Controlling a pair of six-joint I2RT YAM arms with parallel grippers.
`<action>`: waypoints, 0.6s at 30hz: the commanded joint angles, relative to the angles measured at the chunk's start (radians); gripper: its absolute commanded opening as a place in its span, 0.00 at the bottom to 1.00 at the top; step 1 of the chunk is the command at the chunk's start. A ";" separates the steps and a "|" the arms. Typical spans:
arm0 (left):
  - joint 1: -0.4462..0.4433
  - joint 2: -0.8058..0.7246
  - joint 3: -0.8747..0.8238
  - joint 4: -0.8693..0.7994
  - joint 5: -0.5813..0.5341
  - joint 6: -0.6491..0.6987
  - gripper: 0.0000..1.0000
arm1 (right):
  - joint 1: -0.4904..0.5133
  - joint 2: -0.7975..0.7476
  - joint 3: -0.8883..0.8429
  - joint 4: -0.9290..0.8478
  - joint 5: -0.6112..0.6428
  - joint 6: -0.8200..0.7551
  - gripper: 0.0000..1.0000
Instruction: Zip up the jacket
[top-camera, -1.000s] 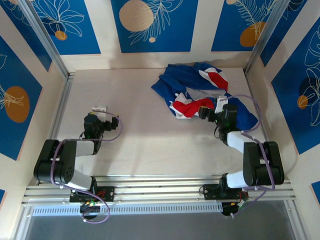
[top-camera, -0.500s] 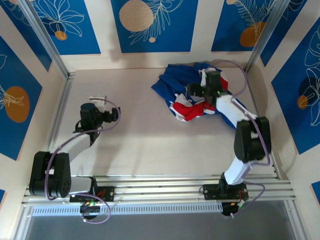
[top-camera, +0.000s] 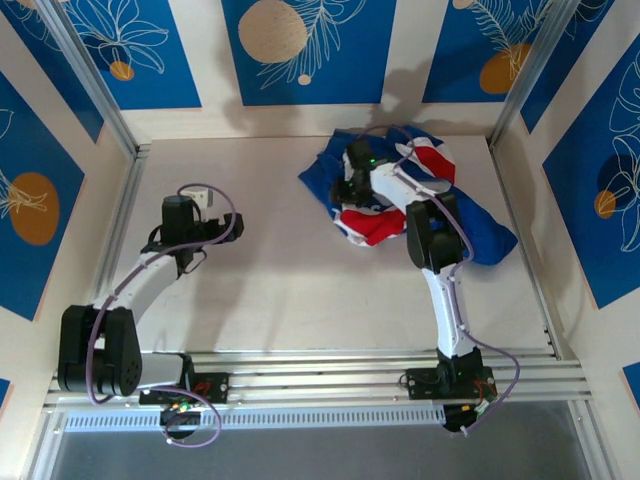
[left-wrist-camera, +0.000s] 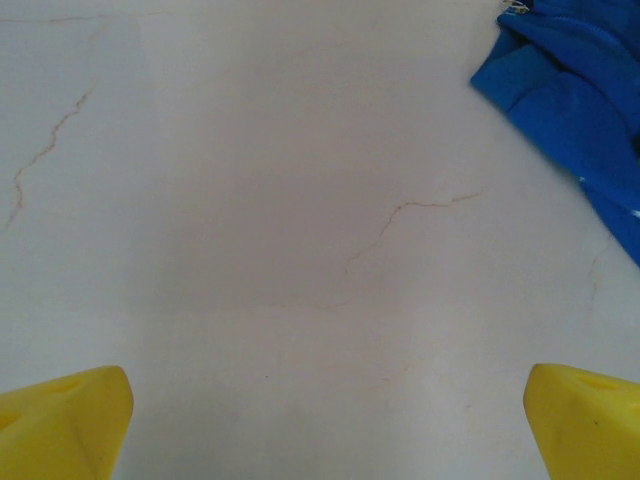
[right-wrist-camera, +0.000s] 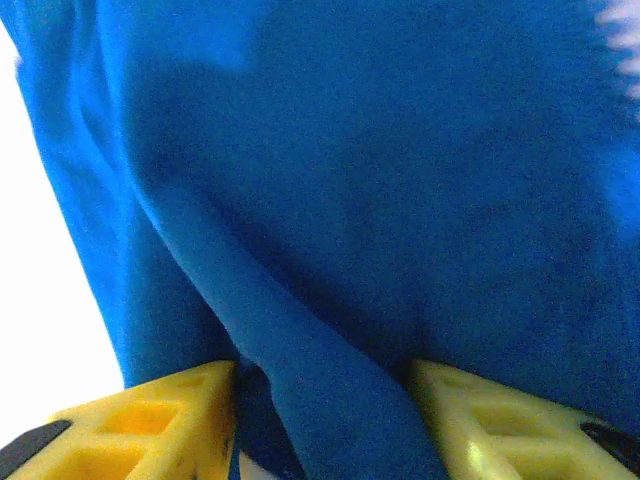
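The jacket (top-camera: 478, 232) lies crumpled at the back right of the table, royal blue with red and white panels. My right gripper (top-camera: 352, 186) is reached out over its left part and pressed down into the blue cloth. In the right wrist view a raised fold of the jacket (right-wrist-camera: 300, 360) stands between the yellow fingers (right-wrist-camera: 170, 415), with a thin dark gap left of the fold; the right gripper (right-wrist-camera: 320, 425) is part-way open around it. My left gripper (top-camera: 197, 196) hovers wide open over bare table, and its wrist view shows the jacket's edge (left-wrist-camera: 570, 110) off to the upper right.
The pale tabletop (top-camera: 270, 260) lies between the arms. Blue patterned walls and metal corner posts (top-camera: 100, 95) enclose the table. An aluminium rail (top-camera: 320, 375) runs along the near edge.
My right arm has swung from the jacket's near right side across to its far left part, and its jaws have narrowed around a fold. The left arm stretched forward a little.
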 joint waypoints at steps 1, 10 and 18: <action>-0.007 -0.055 -0.014 -0.117 0.010 0.035 1.00 | 0.119 -0.067 -0.148 -0.025 -0.118 0.035 0.46; -0.010 -0.161 -0.020 -0.212 0.070 0.046 0.96 | 0.410 -0.389 -0.644 0.148 -0.101 0.124 0.46; -0.103 -0.047 0.054 -0.218 0.172 0.039 0.69 | 0.357 -0.674 -0.800 0.115 -0.072 0.193 0.49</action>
